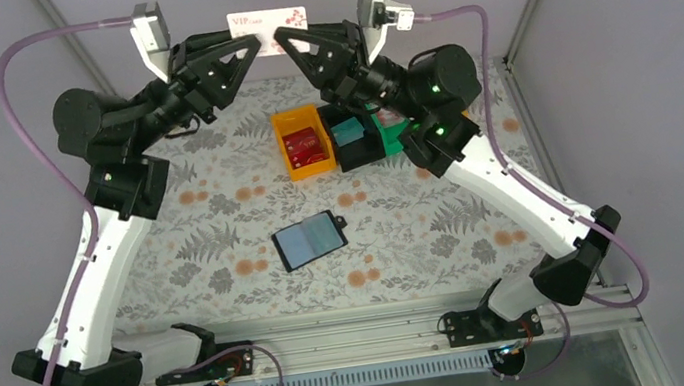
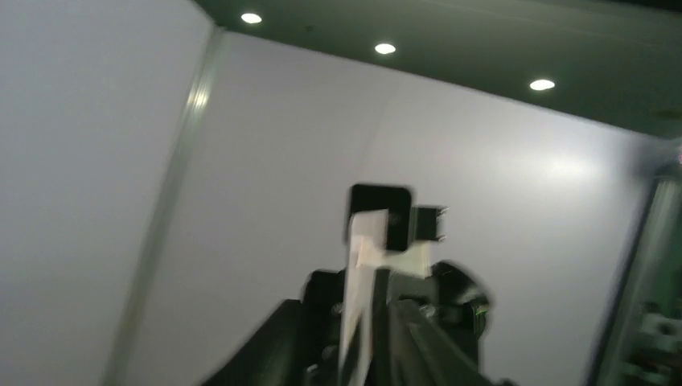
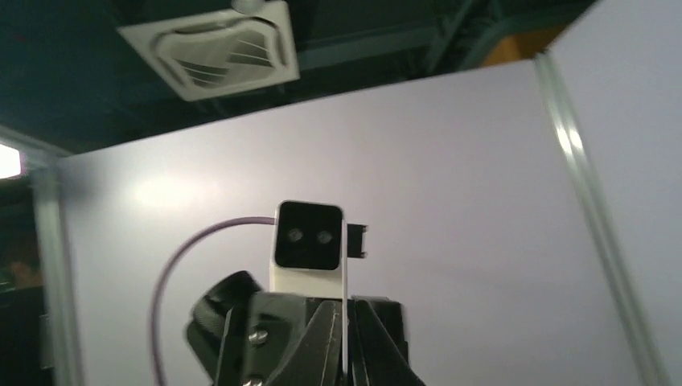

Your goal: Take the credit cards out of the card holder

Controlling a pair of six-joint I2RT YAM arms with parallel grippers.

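1. The right gripper (image 1: 292, 43), raised at the far edge, is clamped on the right end of a white card (image 1: 267, 24).
2. The left gripper (image 1: 252, 52) has the card's left end between its fingers, but is opening to let go of it.
3. The card holder (image 1: 310, 240) lies open on the table (image 1: 221, 220), much nearer.

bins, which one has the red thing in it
The orange bin, the leftmost one. The black bin beside it holds a teal item; the green bin is mostly hidden.
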